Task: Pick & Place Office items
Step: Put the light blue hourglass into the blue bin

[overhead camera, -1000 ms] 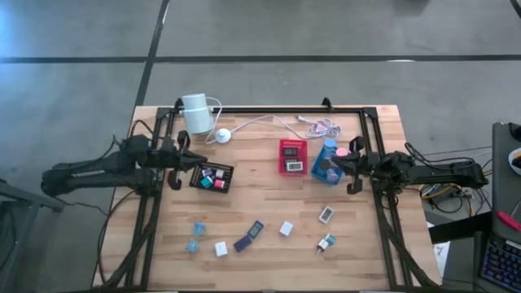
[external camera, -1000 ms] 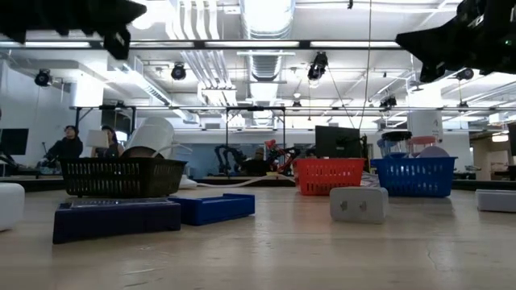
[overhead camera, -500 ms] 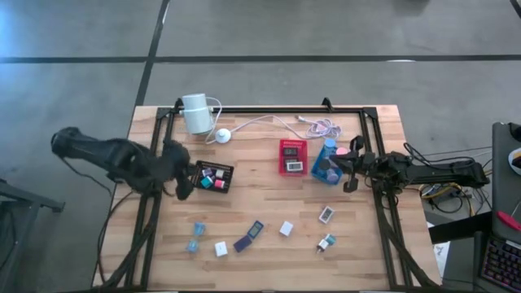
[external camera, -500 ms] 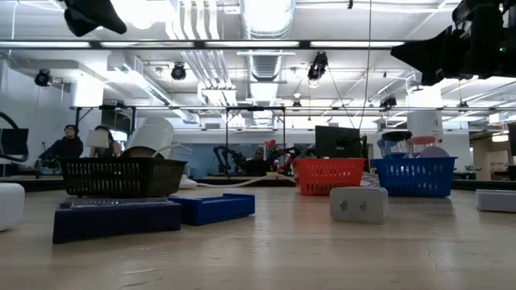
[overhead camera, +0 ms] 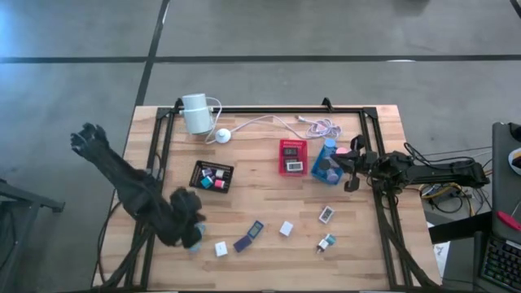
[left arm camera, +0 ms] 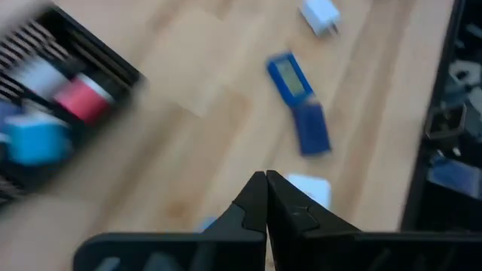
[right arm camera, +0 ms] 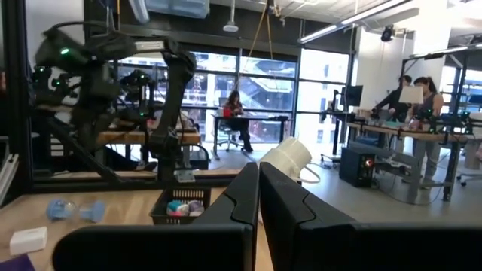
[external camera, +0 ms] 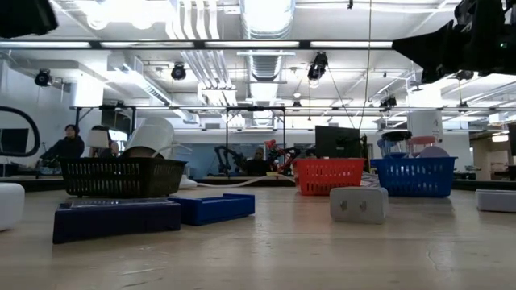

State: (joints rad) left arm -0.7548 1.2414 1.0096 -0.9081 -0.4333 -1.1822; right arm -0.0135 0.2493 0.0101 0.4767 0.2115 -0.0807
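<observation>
High view: left gripper [overhead camera: 192,234], fingers clenched empty, reaches over teal piece [overhead camera: 194,245]; next, open and descend. Right gripper [overhead camera: 352,172] clenched, waits.

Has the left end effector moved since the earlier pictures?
Yes. In the high view, the left end effector has swung from beside the black tray toward the near table edge, over the loose teal pieces.

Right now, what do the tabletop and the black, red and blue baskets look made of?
Tabletop: wood, pale butcher-block planks, matte, grain lines visible.
Black basket, red basket, blue basket: likely molded plastic; slotted mesh walls show in the low view, uniform color.
</observation>
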